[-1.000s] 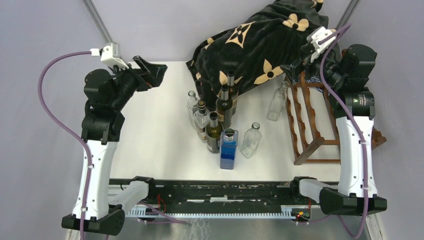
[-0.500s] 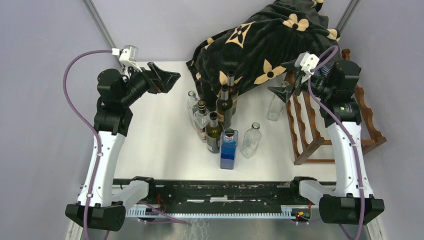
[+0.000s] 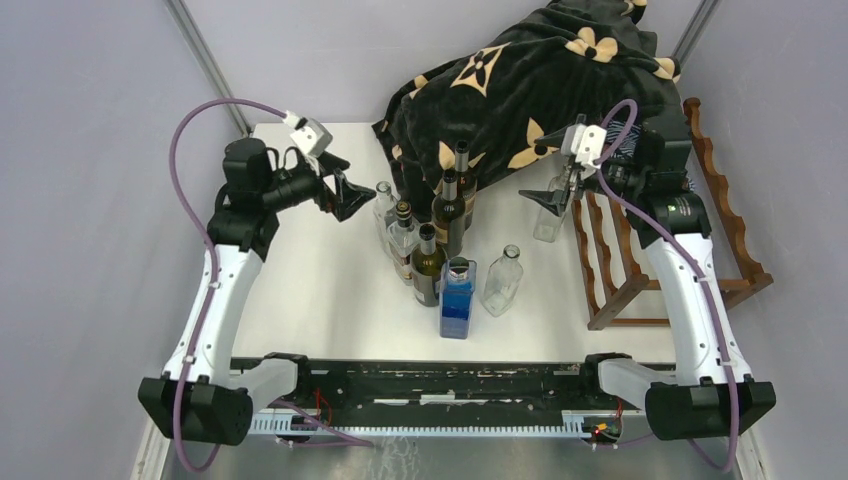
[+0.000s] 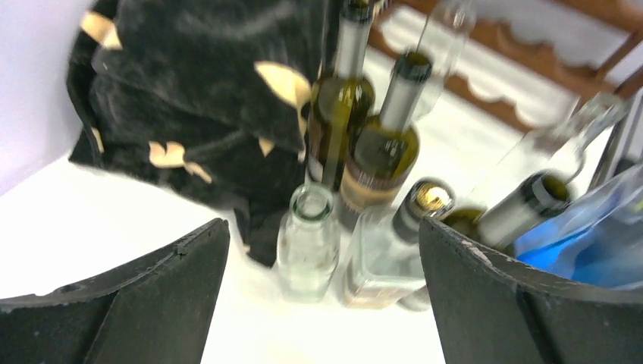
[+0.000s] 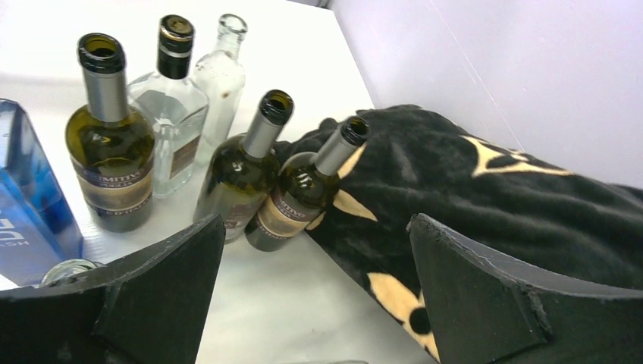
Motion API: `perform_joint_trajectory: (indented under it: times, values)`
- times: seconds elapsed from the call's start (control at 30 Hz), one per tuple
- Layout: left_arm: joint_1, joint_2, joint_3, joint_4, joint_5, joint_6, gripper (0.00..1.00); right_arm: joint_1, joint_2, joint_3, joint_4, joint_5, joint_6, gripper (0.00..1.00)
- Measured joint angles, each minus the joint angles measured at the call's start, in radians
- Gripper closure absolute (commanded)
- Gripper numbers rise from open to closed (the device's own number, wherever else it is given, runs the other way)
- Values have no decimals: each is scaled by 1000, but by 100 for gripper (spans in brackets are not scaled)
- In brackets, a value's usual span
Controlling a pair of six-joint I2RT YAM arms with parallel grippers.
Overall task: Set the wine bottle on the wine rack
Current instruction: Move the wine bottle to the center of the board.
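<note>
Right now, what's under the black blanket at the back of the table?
Nothing shows. The blanket drapes over a bulky hump and hides whatever props it up. Its front edge is visible, reaching the table right behind the two tallest wine bottles.

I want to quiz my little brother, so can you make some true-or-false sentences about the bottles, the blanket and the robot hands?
1. The left gripper and the right gripper are both open and hold nothing. True.
2. A bottle lies on the wine rack. False: no bottle shows on it; the wine bottles stand upright on the table.
3. The blue bottle stands nearer the arms' bases than the other bottles. True.
4. The blanket is plain white. False: it is black with tan flower shapes.
5. The wine rack is on the left arm's side. False: it is on the right arm's side.
</note>
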Motion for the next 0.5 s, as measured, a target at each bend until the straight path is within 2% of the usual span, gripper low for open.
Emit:
perform_joint_trajectory:
  times: [0.1,0.2,0.33,0.5]
  values:
    - [2,54,-23,-89,14,172,5,32,5,0,-23,0,-41,2]
    - [4,95,-63,-128,37,267,9,49,13,0,-36,0,-72,2]
    - [5,135,-95,-117,82,316,14,67,26,0,-49,0,-100,2]
    - [-2,152,-137,-29,107,324,21,85,47,-1,-52,0,-114,2]
